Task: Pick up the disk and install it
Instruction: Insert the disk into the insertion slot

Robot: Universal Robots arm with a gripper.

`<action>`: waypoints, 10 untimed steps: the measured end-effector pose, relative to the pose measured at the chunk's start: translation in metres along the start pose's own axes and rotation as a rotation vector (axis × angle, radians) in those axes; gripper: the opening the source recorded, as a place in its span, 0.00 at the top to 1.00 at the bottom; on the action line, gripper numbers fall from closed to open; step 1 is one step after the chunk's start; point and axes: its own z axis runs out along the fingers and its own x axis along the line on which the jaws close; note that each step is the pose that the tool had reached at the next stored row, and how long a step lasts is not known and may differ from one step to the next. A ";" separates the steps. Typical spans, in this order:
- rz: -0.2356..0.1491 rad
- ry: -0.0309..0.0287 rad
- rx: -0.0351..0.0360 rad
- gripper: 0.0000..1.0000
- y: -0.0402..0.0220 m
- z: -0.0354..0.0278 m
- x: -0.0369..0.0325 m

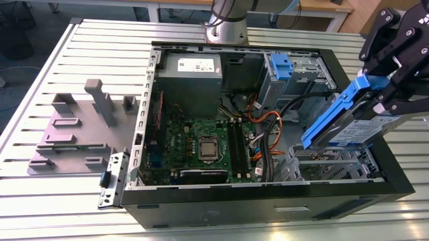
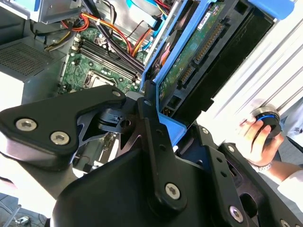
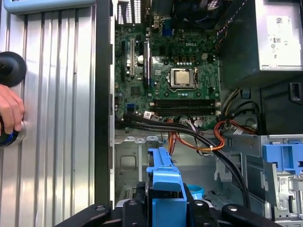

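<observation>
The disk [image 1: 345,123], a silver drive in a blue plastic carrier, hangs tilted over the open computer case [image 1: 268,201] at the exterior view's right, above a metal drive cage [image 1: 328,163]. My black gripper [image 1: 383,103] is shut on the disk's upper end. The second wrist view shows the disk [image 2: 199,52] from its green circuit-board side, its blue carrier clamped in the gripper [image 2: 151,116]. In the first wrist view the carrier of the disk [image 3: 165,182] points into the case from the gripper [image 3: 165,210].
Inside the case are a motherboard [image 1: 201,140], a grey power supply [image 1: 191,75], cable bundles [image 1: 268,125] and a grey bay with a blue latch [image 1: 280,64]. A grey fixture plate [image 1: 74,130] lies at the exterior view's left. A person's hand [image 2: 255,139] rests on a round knob.
</observation>
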 end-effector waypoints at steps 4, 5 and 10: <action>0.000 -0.0012 0.0000 0.63 0.0016 0.0035 0.0009; -0.001 -0.0010 -0.0001 0.63 0.0019 0.0041 0.0013; -0.016 0.0005 -0.0009 0.63 0.0030 0.0067 0.0040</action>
